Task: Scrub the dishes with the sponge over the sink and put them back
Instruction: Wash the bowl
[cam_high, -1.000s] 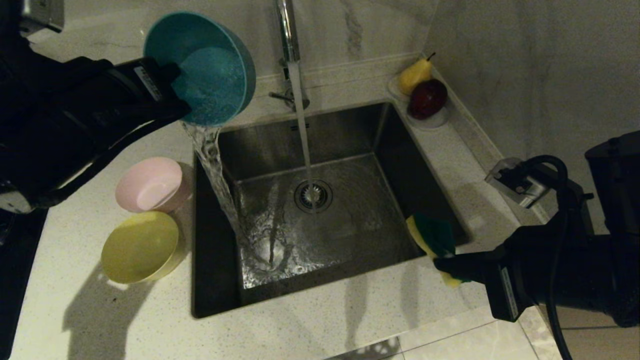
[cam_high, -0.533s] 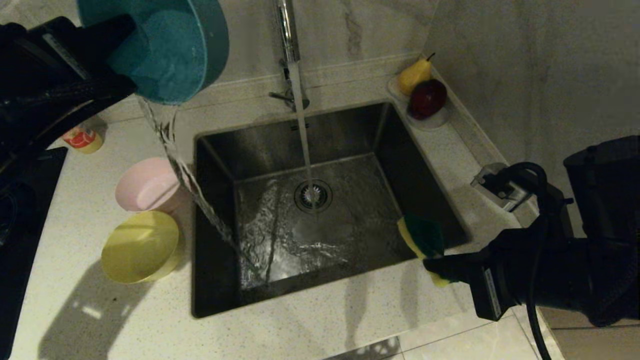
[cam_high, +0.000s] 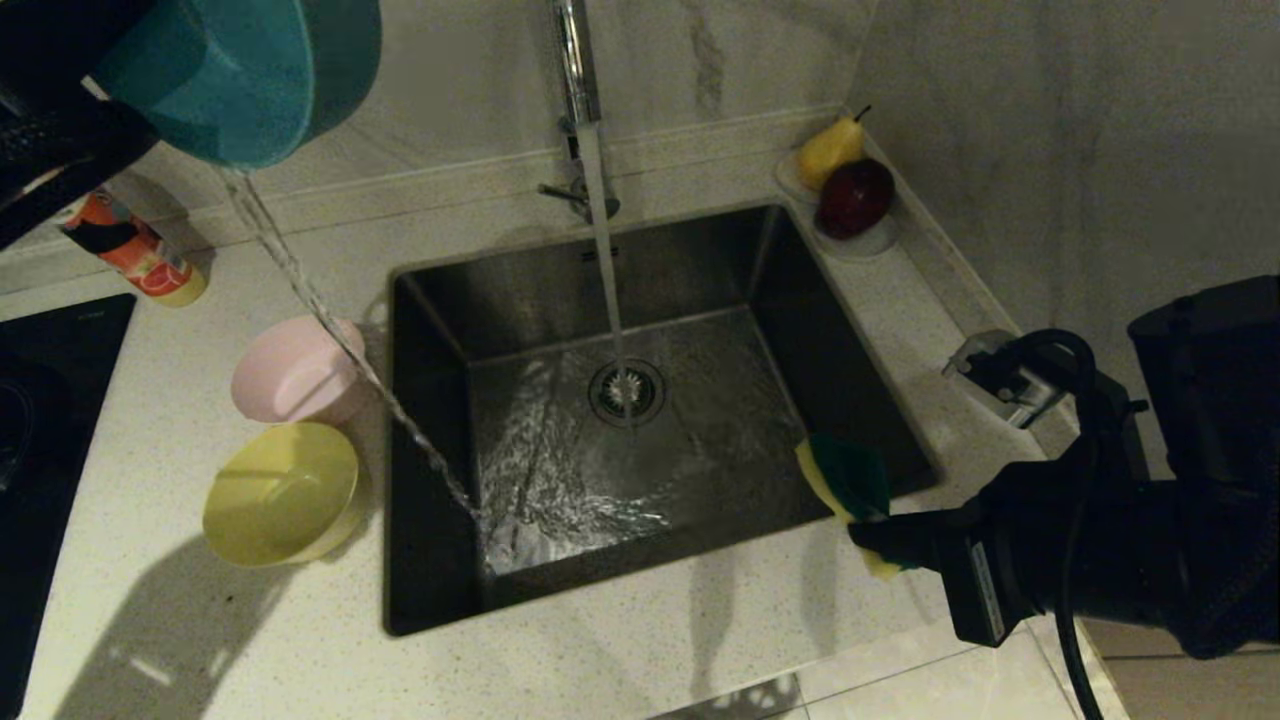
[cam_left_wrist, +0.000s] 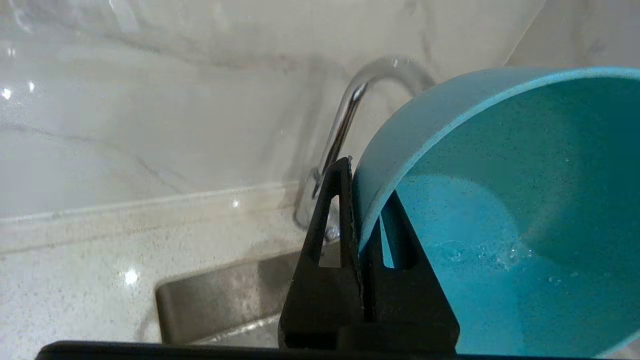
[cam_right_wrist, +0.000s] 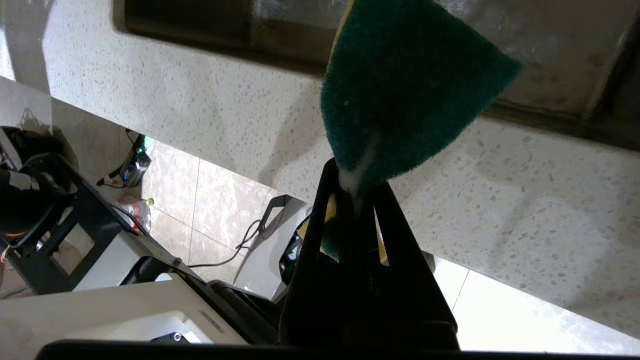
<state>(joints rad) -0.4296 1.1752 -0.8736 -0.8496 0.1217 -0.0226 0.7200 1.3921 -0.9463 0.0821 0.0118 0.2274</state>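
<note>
Blue bowl (cam_high: 240, 75) sits high at 11 o'clock of the sink (cam_high: 640, 400), tipped on edge so rinse water runs out in a thin stream that crosses the pink bowl's (cam_high: 295, 370) rim and lands in the basin. Left gripper (cam_left_wrist: 362, 220) has its jaws clamped on the bowl's rim, 1 finger inside, 1 outside. Tap (cam_high: 575, 70) is running onto the drain. Pink and yellow bowl (cam_high: 280, 490) wait on the bench (cam_high: 250, 640) at 9 o'clock. Right gripper (cam_high: 880, 535), at 4 o'clock by the sink's corner, has jaws pinched on the sponge (cam_high: 850, 475), green face up, prob. kept ready for the next of the 3 bowls.
</note>
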